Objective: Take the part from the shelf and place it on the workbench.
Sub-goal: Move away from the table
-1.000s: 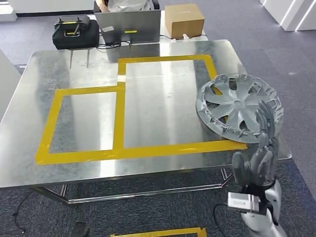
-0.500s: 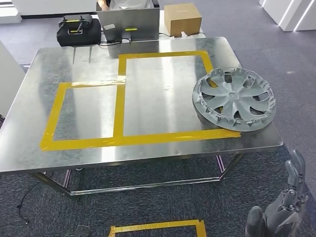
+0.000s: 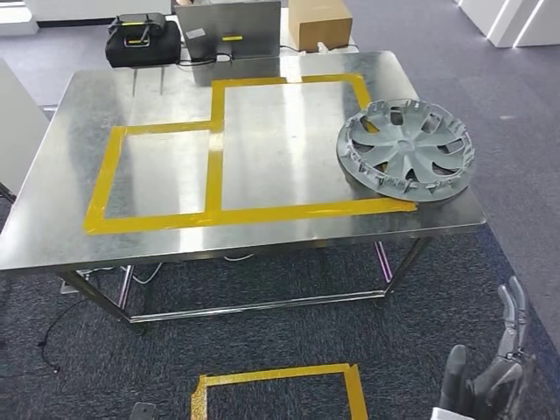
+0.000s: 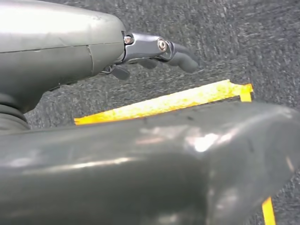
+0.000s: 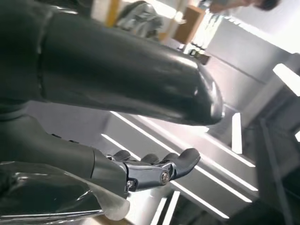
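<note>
Resting flat on the metal table (image 3: 59, 210), near its right edge, is the part (image 3: 405, 149), a grey wheel cover with curved spokes and a toothed rim. It is seen to overlap the right side of the yellow tape outline (image 3: 213, 166), which marks two joined rectangles on the tabletop (a smaller one on the left, a larger one on the right). No hand is touching the part.

At the table's far edge a black bag (image 3: 143, 40), a grey laptop (image 3: 228, 30) and a brown cardboard box (image 3: 318, 22) are lined up from left to right. Dark grey carpet (image 3: 277, 341) is seen under and around the table, and a second yellow tape outline (image 3: 277, 389) is laid on the floor on the near side.

The right hand (image 3: 492, 372) is seen low at the near right, over the carpet and well apart from the table; its fingers are spread and point upward, and nothing is held in it. In the right wrist view the same hand (image 5: 155, 171) is shown with its fingers only slightly bent and nothing between them and the thumb.

The left hand (image 4: 155, 51) is shown in the left wrist view above the carpet and a strip of the floor tape, its fingers extended (slightly curved at the tips) with nothing in its grasp.
</note>
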You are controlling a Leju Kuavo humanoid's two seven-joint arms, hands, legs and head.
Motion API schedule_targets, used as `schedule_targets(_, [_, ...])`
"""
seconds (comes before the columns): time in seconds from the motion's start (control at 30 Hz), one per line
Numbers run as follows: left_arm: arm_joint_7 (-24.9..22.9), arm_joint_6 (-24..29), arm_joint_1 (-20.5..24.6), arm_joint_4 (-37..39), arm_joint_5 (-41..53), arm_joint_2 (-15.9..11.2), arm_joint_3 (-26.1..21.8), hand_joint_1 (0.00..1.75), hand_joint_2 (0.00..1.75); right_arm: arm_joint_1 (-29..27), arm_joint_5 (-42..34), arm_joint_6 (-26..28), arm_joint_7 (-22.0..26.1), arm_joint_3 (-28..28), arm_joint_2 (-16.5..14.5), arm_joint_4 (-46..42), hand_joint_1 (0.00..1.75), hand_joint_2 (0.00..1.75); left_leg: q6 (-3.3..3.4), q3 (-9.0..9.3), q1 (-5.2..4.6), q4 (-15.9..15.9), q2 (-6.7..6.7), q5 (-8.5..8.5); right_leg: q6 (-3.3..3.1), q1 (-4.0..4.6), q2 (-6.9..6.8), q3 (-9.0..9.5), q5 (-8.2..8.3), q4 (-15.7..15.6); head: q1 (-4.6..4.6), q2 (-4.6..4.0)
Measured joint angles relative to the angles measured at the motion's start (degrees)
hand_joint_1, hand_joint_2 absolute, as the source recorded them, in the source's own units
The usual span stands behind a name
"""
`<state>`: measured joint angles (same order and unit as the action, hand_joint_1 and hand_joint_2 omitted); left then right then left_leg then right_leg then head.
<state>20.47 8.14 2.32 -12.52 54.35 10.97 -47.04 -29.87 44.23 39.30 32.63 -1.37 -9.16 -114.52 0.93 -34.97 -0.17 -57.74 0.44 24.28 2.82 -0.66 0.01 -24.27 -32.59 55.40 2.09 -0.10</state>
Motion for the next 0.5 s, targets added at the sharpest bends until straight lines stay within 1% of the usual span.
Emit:
schedule_targets(0.03, [-0.1,0.2,-0.1,0.0,0.0,0.0,-0.2,0.00,0.00,0.2,-1.3,-0.2,0.9,-1.2,-0.5,1.9,0.00,0.00,-0.40,-0.31,0.03,-0.1,0.00,-0.55,-0.47,0.06,0.02,-0.25,-0.15,-0.6,0.01,0.01])
schedule_targets(0.07, [-0.2,0.3,-0.1,0.0,0.0,0.0,-0.4,0.00,0.00,0.4,-2.2,-0.4,1.8,-2.4,-1.1,3.8,0.00,0.00,-0.78,-0.59,0.13,-0.2,-0.03,-0.59,-0.99,0.05,-0.06,-0.87,0.11,-0.6,0.03,0.01])
schedule_targets(0.1, [-0.2,0.3,-0.3,0.0,0.0,0.0,-0.7,0.00,0.00,0.7,-2.7,-0.7,2.4,-3.5,-1.6,5.5,0.00,0.00,-1.16,-0.90,0.22,-0.8,-0.07,0.32,-1.58,0.01,-0.14,-1.34,0.53,-0.6,-0.03,0.01])
schedule_targets(0.13, [-0.4,0.5,-0.4,0.0,0.0,0.0,-0.9,0.00,0.00,0.9,-2.9,-1.2,2.8,-4.5,-2.2,6.9,0.00,0.00,-1.47,-1.32,0.30,-2.2,-0.12,2.35,-2.17,-0.05,-0.30,-1.85,1.08,-0.7,-0.09,0.01])
schedule_targets(0.17, [-0.6,0.6,-0.4,0.0,0.1,0.0,-1.1,0.00,0.00,1.2,-2.9,-2.0,3.1,-5.4,-2.7,8.3,0.00,0.00,-1.70,-1.88,0.42,-4.8,-0.15,5.28,-2.59,-0.06,-0.44,-2.45,1.66,-0.7,-0.17,0.01])
schedule_targets(0.2, [-0.8,0.8,-0.5,0.0,0.1,0.0,-1.2,0.00,0.00,1.7,-2.9,-2.9,3.4,-6.6,-3.3,9.8,0.00,0.00,-1.87,-2.47,0.47,-8.2,-0.17,8.30,-2.85,0.01,-0.52,-3.12,2.26,-0.6,-0.23,0.01])
schedule_targets(0.23, [-1.0,1.0,-0.5,0.0,0.1,0.0,-1.3,0.00,0.00,2.3,-2.8,-3.9,4.0,-8.1,-4.0,11.5,0.00,0.00,-1.98,-2.89,0.52,-11.7,-0.17,10.53,-2.97,0.11,-0.60,-3.89,2.90,-0.6,-0.25,0.01])
schedule_targets(0.27, [-1.1,1.1,-0.4,0.0,0.2,0.0,-1.4,0.00,0.00,3.1,-2.6,-4.8,4.7,-9.9,-4.7,13.5,0.00,0.00,-2.02,-2.91,0.54,-14.5,-0.17,11.31,-2.98,0.22,-0.63,-4.62,3.55,-0.4,-0.25,0.01])
schedule_targets(0.3, [-1.2,1.2,-0.4,0.0,0.2,0.0,-1.4,0.00,0.00,3.9,-2.5,-5.6,5.4,-11.7,-5.3,15.2,0.00,0.00,-1.97,-2.30,0.54,-15.7,-0.17,10.73,-2.96,0.33,-0.68,-5.44,4.17,-0.2,-0.24,0.01])
schedule_targets(0.33, [-1.2,1.2,-0.4,0.0,0.2,0.0,-1.5,0.00,0.00,4.6,-2.5,-6.4,6.1,-13.5,-5.9,17.0,0.00,0.00,-1.80,-0.91,0.54,-15.0,-0.17,9.18,-2.91,0.42,-0.70,-6.32,4.79,0.1,-0.23,0.01])
schedule_targets(0.37, [-1.2,1.3,-0.3,0.0,0.2,0.0,-1.5,0.00,0.00,5.2,-2.6,-7.2,6.4,-15.2,-6.4,18.4,0.00,0.00,-1.53,1.30,0.51,-12.5,-0.18,7.44,-2.86,0.51,-0.70,-7.20,5.35,0.4,-0.22,0.01])
schedule_targets(0.4, [-1.2,1.3,-0.3,0.0,0.1,0.0,-1.6,0.00,0.00,5.9,-3.1,-8.4,6.5,-16.7,-6.9,19.7,0.00,0.00,-1.16,4.19,0.42,-8.6,-0.20,6.49,-2.77,0.60,-0.68,-8.12,5.87,0.7,-0.22,0.01])
schedule_targets(0.43, [-1.2,1.3,-0.1,0.0,-0.1,0.0,-1.9,0.00,0.00,6.7,-3.9,-10.3,6.4,-18.2,-7.4,21.2,0.00,0.00,-0.80,7.02,0.31,-4.2,-0.22,6.32,-2.60,0.71,-0.64,-8.87,6.40,1.0,-0.20,0.01])
schedule_targets(0.47, [-1.2,1.2,0.0,0.0,-0.4,-0.1,-2.1,0.00,0.00,7.8,-5.1,-13.1,5.9,-19.8,-7.7,23.0,0.00,0.00,-0.51,9.11,0.17,-0.6,-0.24,6.71,-2.36,0.79,-0.62,-9.45,6.94,1.2,-0.18,0.01])
schedule_targets(0.5, [-1.2,1.0,0.2,0.0,-0.7,-0.2,-2.5,0.00,0.00,9.4,-7.1,-17.3,5.2,-21.7,-8.0,25.2,0.00,0.00,-0.28,10.23,0.01,1.7,-0.25,7.26,-2.04,0.81,-0.61,-9.89,7.53,1.3,-0.19,0.01])
